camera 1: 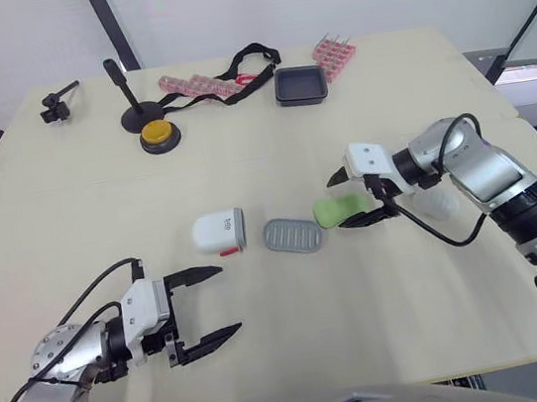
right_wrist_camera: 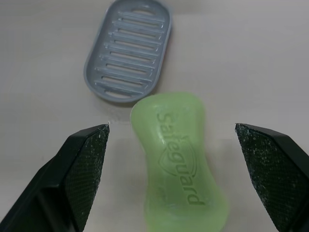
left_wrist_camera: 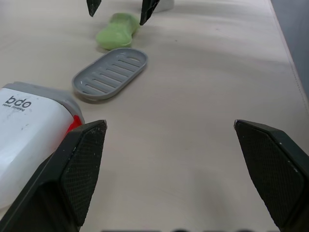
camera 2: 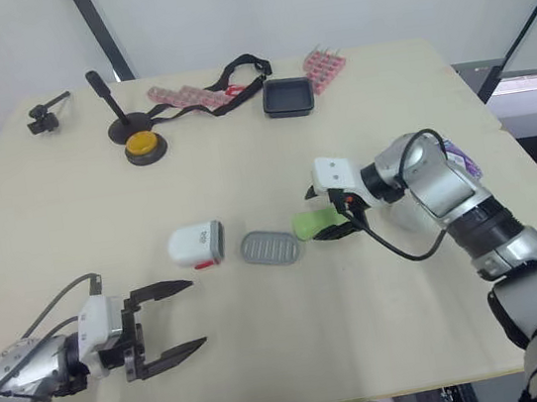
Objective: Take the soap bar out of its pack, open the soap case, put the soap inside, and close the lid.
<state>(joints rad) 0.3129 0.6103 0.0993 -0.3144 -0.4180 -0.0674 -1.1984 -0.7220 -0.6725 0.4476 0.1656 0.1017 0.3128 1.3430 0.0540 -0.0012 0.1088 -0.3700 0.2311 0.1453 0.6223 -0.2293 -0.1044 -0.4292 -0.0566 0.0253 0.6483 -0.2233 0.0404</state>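
The green soap bar [camera 1: 338, 211] lies bare on the table, stamped face up [right_wrist_camera: 181, 159]. My right gripper [camera 1: 339, 203] is open and low over it, one finger on each side, touching neither. Just left of the soap lies a grey ribbed oval tray [camera 1: 292, 236]. Further left, the white soap case [camera 1: 219, 232] with a red latch lies on its side, lid shut. My left gripper [camera 1: 229, 299] is open near the front edge, holds nothing, and points toward the case [left_wrist_camera: 29, 145]. A pale translucent wrapper [camera 1: 437, 202] lies under my right forearm.
At the back stand a yellow button [camera 1: 159, 134], a black stand [camera 1: 130, 105], a black square dish [camera 1: 299, 86], pink packs [camera 1: 197, 84], a black strap [camera 1: 249, 64] and a small black clamp [camera 1: 57, 104]. The grey ribbed tray lies between my two grippers.
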